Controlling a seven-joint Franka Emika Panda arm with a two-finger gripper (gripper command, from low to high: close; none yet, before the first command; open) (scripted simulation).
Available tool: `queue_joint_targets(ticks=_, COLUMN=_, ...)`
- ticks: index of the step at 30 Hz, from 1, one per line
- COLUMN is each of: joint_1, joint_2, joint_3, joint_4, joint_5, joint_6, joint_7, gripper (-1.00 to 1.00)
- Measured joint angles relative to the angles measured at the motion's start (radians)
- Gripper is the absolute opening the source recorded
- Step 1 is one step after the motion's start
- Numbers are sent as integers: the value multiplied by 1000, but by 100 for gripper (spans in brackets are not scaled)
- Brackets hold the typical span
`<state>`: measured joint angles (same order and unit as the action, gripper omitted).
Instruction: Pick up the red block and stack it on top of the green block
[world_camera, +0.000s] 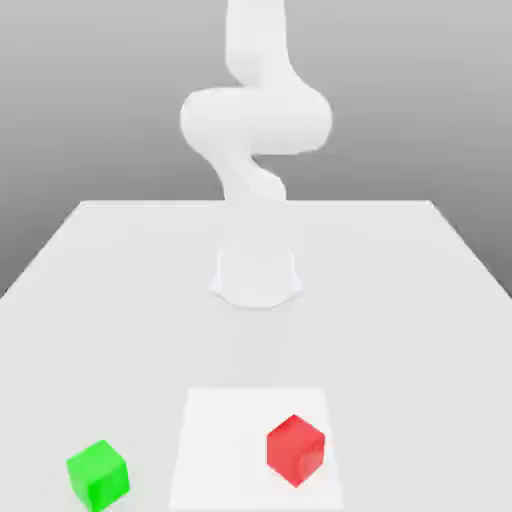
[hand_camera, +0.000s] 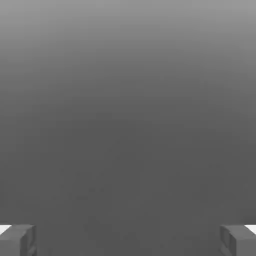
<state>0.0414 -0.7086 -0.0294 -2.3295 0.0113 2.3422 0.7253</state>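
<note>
- Green block (world_camera: 98, 476) seen on the table (world_camera: 380, 350)
- Red block (world_camera: 295, 451) seen apart, on a white patch (world_camera: 222, 450)
- Gripper (hand_camera: 128, 241) held wide apart

My arm (world_camera: 256, 120) stands upright from its base (world_camera: 256, 275), which is mounted on the table (world_camera: 400, 330), inward of the far edge and midway between the side edges. Its upper section is bent. My hand (hand_camera: 128, 240) is open, its two fingers (hand_camera: 27, 240) set well apart.
</note>
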Motion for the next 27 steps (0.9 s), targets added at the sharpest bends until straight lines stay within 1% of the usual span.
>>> queue_joint_targets(ticks=7, joint_1=105, joint_2=261, joint_3=-71, joint_4=-83, joint_5=41, joint_6=118, joint_7=-220, gripper=0)
queue_joint_targets(ticks=12, joint_1=156, joint_2=444, joint_3=-96, joint_4=-141, joint_5=71, joint_6=201, joint_7=-375, gripper=0)
queue_joint_targets(ticks=18, joint_1=190, joint_2=660, joint_3=-96, joint_4=-211, joint_5=83, joint_6=300, joint_7=-542, gripper=0)
queue_joint_targets(ticks=22, joint_1=194, joint_2=800, joint_3=-90, joint_4=-259, joint_5=44, joint_6=368, joint_7=-621, gripper=0)
queue_joint_targets(ticks=24, joint_1=194, joint_2=870, joint_3=-87, joint_4=-262, joint_5=44, joint_6=417, joint_7=-643, gripper=0)
queue_joint_targets(ticks=27, joint_1=177, joint_2=978, joint_3=-63, joint_4=-249, joint_5=70, joint_6=505, joint_7=-670, gripper=0)
